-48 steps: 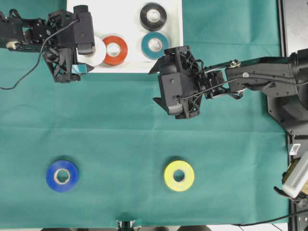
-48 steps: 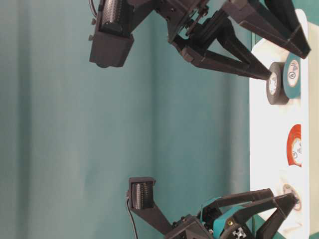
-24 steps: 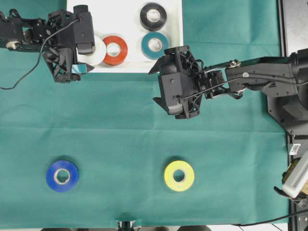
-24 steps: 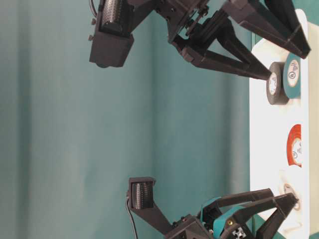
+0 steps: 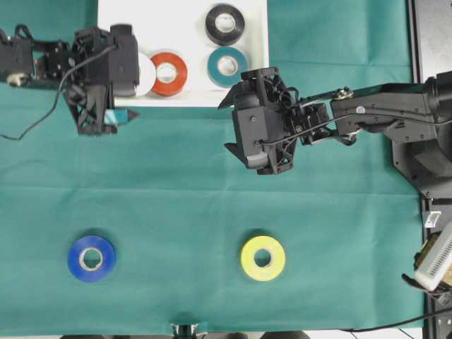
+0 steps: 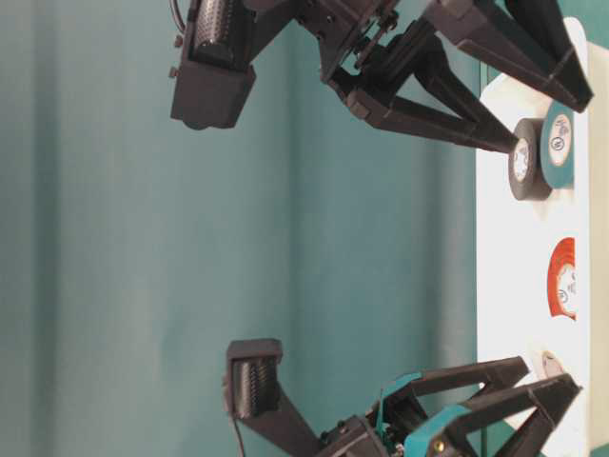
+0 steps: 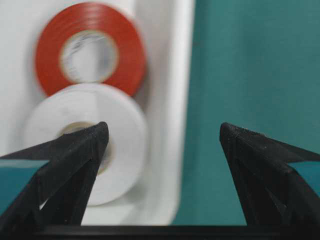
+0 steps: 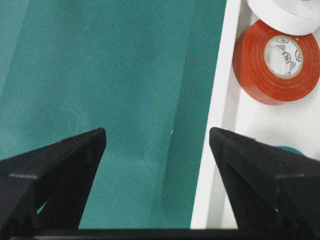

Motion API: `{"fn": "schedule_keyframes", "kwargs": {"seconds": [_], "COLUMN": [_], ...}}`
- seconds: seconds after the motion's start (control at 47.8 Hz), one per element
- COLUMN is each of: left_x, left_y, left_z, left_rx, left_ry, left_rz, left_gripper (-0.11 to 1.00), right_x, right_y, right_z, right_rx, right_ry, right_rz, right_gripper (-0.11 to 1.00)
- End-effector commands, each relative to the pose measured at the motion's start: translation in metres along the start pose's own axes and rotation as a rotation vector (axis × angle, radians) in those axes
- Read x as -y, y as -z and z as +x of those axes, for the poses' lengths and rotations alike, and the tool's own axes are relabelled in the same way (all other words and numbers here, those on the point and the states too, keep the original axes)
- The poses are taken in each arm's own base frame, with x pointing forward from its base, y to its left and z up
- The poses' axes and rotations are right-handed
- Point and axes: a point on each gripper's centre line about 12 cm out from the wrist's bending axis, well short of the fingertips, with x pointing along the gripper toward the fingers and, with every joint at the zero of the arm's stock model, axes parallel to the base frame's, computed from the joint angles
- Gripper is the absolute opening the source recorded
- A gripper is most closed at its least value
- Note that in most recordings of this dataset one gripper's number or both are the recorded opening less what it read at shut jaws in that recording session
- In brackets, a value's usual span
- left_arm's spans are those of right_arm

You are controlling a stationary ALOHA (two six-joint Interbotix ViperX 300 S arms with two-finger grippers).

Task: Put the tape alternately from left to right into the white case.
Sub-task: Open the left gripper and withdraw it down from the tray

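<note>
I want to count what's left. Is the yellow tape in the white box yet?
No, out. The yellow tape lies flat on the green cloth, far from the white case.

Teal woven cloth (image 8: 100, 75) over desk: matt, fine weave. White plastic tray (image 8: 215, 150): smooth, slight sheen. Red-orange ring-shaped tape roll (image 8: 252, 60): glossy, pale printed paper core. Black plastic end effector fingers (image 8: 55, 165): matt.

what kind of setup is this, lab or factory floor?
Looks like a lab tabletop rig, probably for robot data collection: two arms over a green cloth, a white case holding tape rolls, and a blue roll and yellow roll laid out apart.
</note>
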Motion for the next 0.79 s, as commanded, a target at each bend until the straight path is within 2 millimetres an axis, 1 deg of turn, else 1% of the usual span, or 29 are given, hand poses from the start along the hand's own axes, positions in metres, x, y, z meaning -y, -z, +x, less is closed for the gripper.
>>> {"fn": "schedule_keyframes", "kwargs": {"seconds": [0.0,0.146,0.376,0.773], "left_x": [0.006,0.021,0.041,0.067], "left_y": [-0.013,-0.016,-0.012,-0.002], "left_z": [-0.01,-0.012,-0.012,-0.013], "left_rx": [0.051,0.059,0.052,0.027], "left_ry": [0.008,0.036,0.075,0.127], "left_rz": [0.014,0.041,0.07,0.027], "left_gripper": [0.99,0.99,0.99,0.99], "right_x": [0.0,0.0,0.0,0.0], "right_y": [-0.007,-0.007,-0.007,-0.006], "right_z": [-0.004,-0.004,-0.004,-0.003], "right_rx": [0.025,0.025,0.025,0.024], "right_ry": [-0.001,-0.001,-0.001,-0.001], "right_rz": [0.004,0.004,0.004,0.004], "right_gripper": [0.81,0.81,0.81,0.81]}}
